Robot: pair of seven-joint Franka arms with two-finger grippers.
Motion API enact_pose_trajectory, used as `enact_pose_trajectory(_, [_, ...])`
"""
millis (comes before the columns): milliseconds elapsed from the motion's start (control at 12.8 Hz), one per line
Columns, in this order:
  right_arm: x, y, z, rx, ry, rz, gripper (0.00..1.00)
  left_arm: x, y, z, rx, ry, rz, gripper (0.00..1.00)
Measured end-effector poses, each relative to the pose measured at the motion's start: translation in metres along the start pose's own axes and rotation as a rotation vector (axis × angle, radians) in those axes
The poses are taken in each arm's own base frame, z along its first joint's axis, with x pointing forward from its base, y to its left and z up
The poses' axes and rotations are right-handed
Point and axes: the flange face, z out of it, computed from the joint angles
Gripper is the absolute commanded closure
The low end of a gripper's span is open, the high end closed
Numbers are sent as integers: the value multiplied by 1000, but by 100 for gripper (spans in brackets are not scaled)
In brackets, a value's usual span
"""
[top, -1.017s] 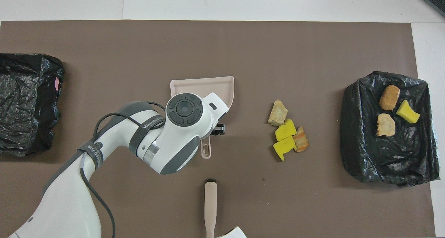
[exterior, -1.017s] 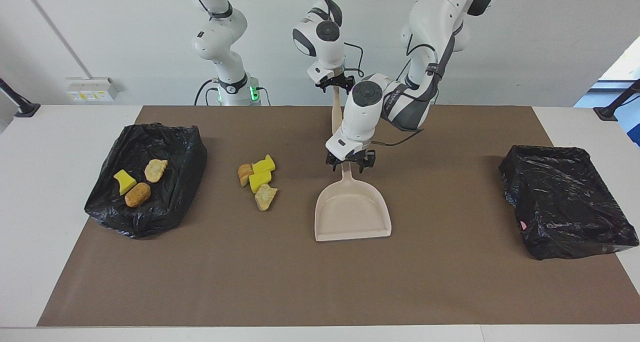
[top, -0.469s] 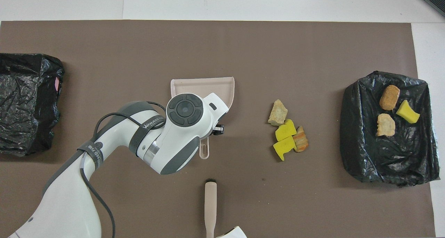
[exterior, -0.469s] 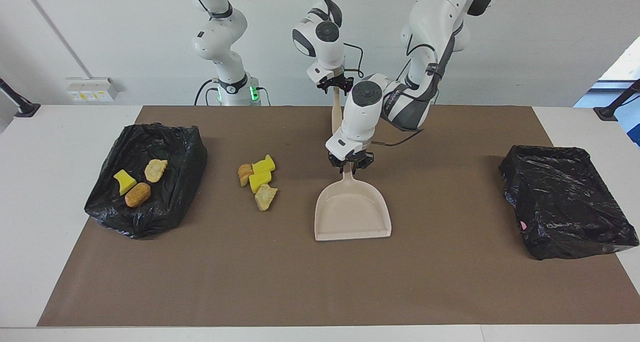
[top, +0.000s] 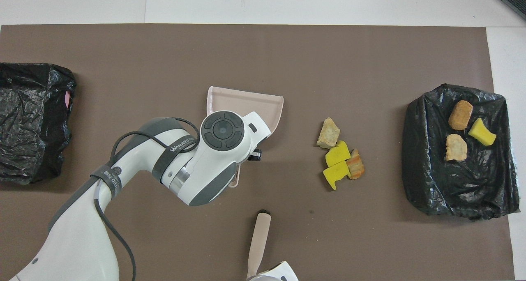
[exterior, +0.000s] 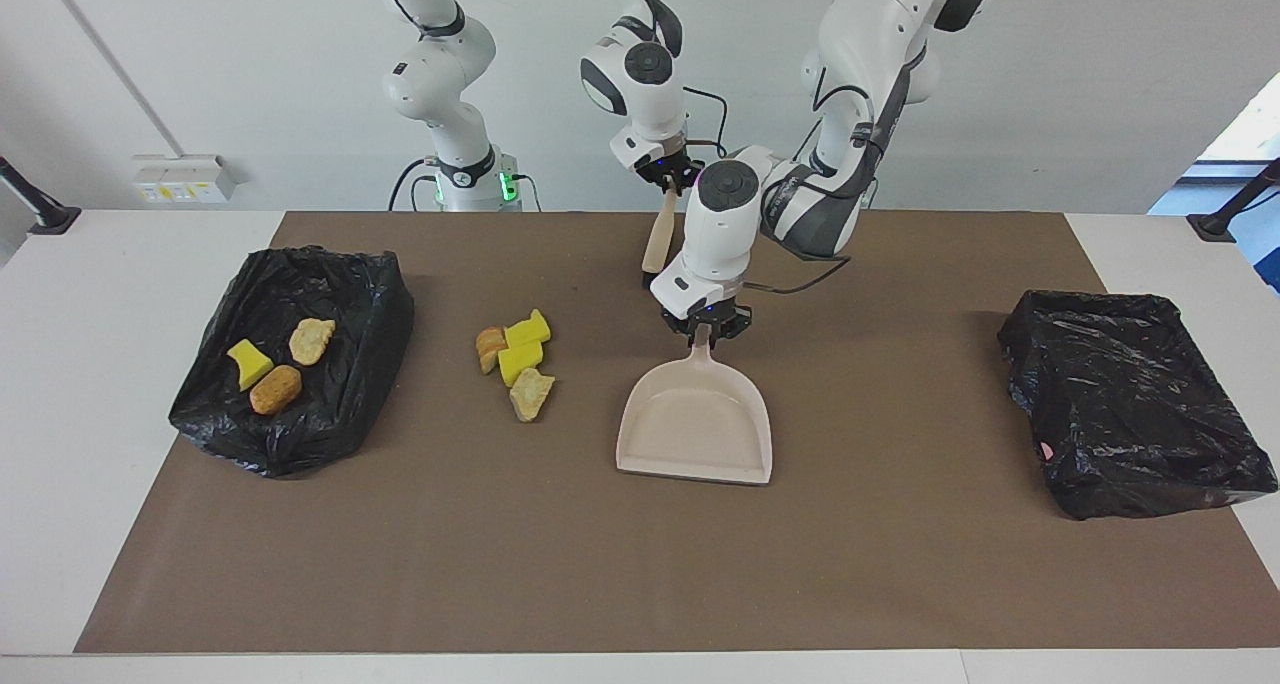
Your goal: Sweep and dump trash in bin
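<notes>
Lying beside dustpan, toward right arm's end: trash.

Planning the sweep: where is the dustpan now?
The dustpan lies mid-table, beside the loose trash pile that lies toward the right arm's end, its handle gripped by the left tool.
</notes>
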Motion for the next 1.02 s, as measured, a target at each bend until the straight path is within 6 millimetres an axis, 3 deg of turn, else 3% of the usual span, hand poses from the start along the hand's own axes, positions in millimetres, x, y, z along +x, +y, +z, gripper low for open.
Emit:
enact_pose_trajectory(313, [9,-3,-12,0,-9,16,100,5,-12,-17,29,-42,205,100])
enact_pose_trajectory(548, [28,0,-43,-27,-23,34,100,8,-25,-18,34,-72,376,100])
enact_pose_trajectory(861, [63,30,-101,-61,-22,36,100,7,-35,-16,60,-112,656,100])
enact_pose_trajectory(1017, [82,50,-115,-118,-12,22,100,7,-38,-16,80,-120,740,100])
